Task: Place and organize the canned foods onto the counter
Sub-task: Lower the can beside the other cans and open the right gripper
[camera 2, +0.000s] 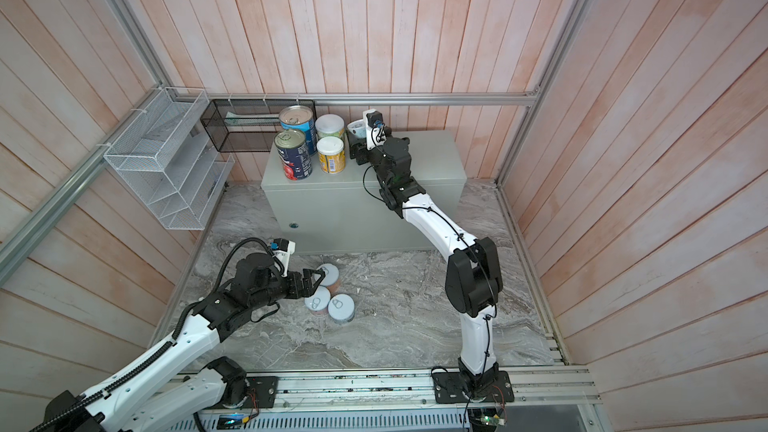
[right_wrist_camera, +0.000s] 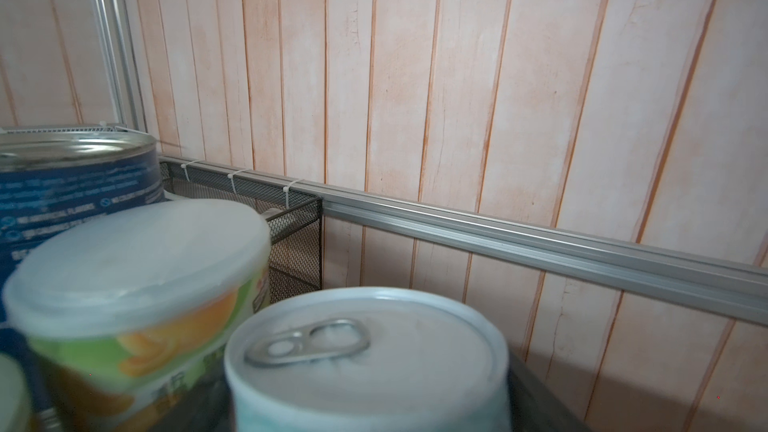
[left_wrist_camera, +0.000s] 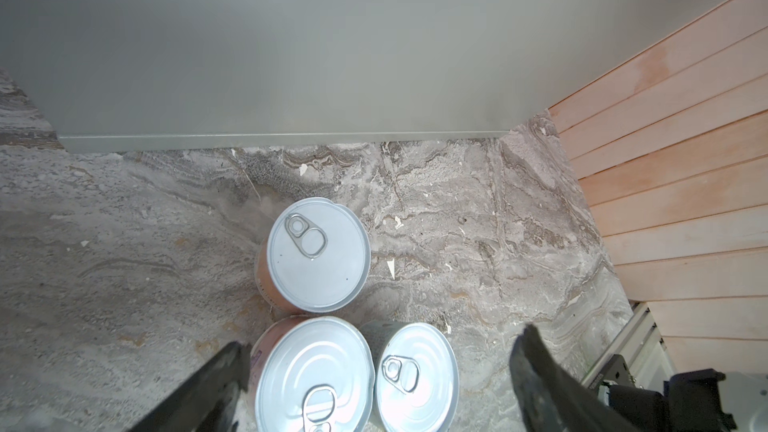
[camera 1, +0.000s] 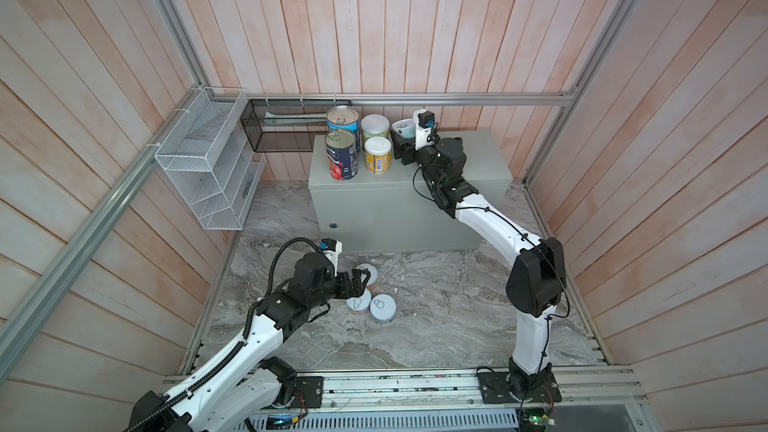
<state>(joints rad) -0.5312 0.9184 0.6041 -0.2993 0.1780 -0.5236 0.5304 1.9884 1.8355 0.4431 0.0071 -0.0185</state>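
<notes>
1. Far left: a white wire basket [camera 1: 203,160] hangs on the plank wall. A black mesh basket [camera 1: 282,126] is tied to the rear rail beside it.
2. The left gripper [camera 1: 361,282] hovers low over the grey marble surface [camera 1: 436,317], its jaws spread wide and holding nothing. In the left wrist view its dark fingers [left_wrist_camera: 220,380] stand on either side of two cans.
3. Three short pull-tab cans stand upright in a tight cluster on the marble, in front of the counter [camera 1: 478,160] and not on it. One [camera 1: 368,274] sits nearest the counter's front. The other two [camera 1: 358,303] [camera 1: 383,307] stand side by side nearer the arms' bases.
4. The counter, a plain grey box with a round lock [camera 1: 333,225] on its front, carries five upright cans at its left end.
5. At its left edge, the light blue can [camera 1: 343,118] stands behind the navy can [camera 1: 340,153]. Just to their right, the green-labelled can [camera 1: 375,126] stands behind the yellow can [camera 1: 378,154], both with white lids.
6. The right gripper [camera 1: 400,144] reaches over the counter top to the fifth can [camera 1: 403,127], a short pale one at the rear beside the green-labelled can. That can fills the foot of the right wrist view [right_wrist_camera: 365,359]. The fingertips are hidden in every view, so whether it is clasped or let go cannot be told.
</notes>
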